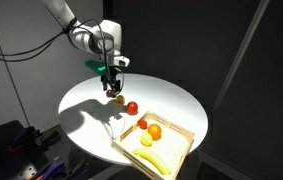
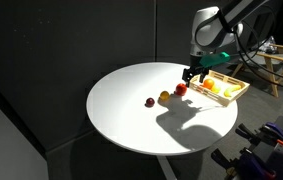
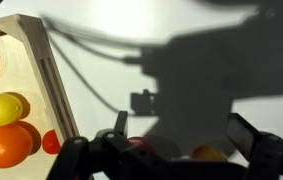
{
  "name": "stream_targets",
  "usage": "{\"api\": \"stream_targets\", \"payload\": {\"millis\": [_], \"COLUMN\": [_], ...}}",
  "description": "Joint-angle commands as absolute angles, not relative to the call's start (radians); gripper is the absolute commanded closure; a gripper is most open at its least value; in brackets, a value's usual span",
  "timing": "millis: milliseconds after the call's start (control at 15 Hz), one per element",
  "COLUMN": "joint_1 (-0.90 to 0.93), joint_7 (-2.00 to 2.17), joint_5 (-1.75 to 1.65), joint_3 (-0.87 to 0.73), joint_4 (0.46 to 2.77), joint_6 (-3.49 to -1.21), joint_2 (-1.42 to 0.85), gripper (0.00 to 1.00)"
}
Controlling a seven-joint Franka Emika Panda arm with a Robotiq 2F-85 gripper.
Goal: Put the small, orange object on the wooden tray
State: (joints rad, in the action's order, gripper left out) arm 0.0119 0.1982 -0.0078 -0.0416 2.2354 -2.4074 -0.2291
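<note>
The small, orange object (image 1: 142, 124) is a tiny orange-red ball. It lies inside the wooden tray (image 1: 181, 138), just within the rim nearest my gripper. In the wrist view it (image 3: 51, 141) sits beside the big orange fruit (image 3: 5, 146) on the tray (image 3: 47, 70). My gripper (image 1: 114, 84) hangs open and empty above the white table, apart from the tray. It also shows in an exterior view (image 2: 191, 74) and in the wrist view (image 3: 184, 125). The tray also shows in an exterior view (image 2: 237, 92).
A red fruit (image 1: 132, 107) and a small yellower-orange ball (image 1: 119, 99) lie on the round white table (image 1: 91, 115) under my gripper. A small dark thing (image 2: 150, 102) lies beside them. A lemon (image 3: 1, 108) and a banana (image 1: 156, 160) are on the tray.
</note>
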Motion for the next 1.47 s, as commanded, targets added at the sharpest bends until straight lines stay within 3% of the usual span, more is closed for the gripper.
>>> {"api": "stream_targets", "payload": {"millis": [0,867,1400], "joint_1": [0.025,0.049,0.043], "joint_7": [0.236,0.278,0.256], "joint_5": [-0.007,-0.025,-0.023], "joint_3": [-0.035,-0.006,0.016], "joint_4": [2.251,2.268,2.345], "joint_6": [-2.352,-2.159,-2.189], "joint_2": [-0.183,-0.046,0.070], "gripper": [0.00,0.00,0.00]}}
